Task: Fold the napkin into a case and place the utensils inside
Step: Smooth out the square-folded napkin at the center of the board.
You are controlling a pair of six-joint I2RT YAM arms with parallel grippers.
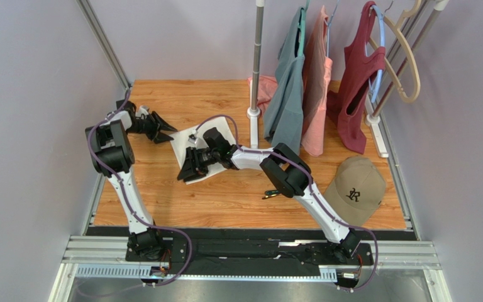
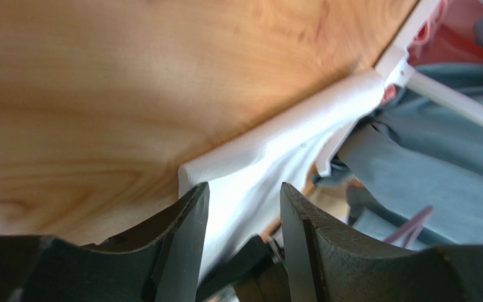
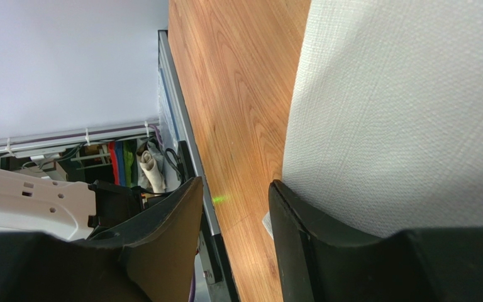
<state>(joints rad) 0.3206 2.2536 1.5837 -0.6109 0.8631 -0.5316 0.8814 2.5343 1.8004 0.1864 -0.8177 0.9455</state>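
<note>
Napkin [image 1: 184, 145] lies centre-left on the surface [image 1: 238, 201]. My left gripper [image 1: 164, 131] and right gripper [image 1: 188, 172] both stand parted, gripping nothing. Tan cap [image 1: 355, 189], lower right, shows an R-like monogram.

A wooden surface [image 1: 225, 201] carries a tan cap [image 1: 356, 189] (dark emblem on its front) near its right edge. At the back stands a rack pole [image 1: 256, 63], with a grey-blue garment [image 1: 288, 100], a salmon garment [image 1: 318, 94] and a maroon top [image 1: 357, 100] hanging beside it. A bare beige hanger [image 1: 410, 69] hangs further right.
</note>
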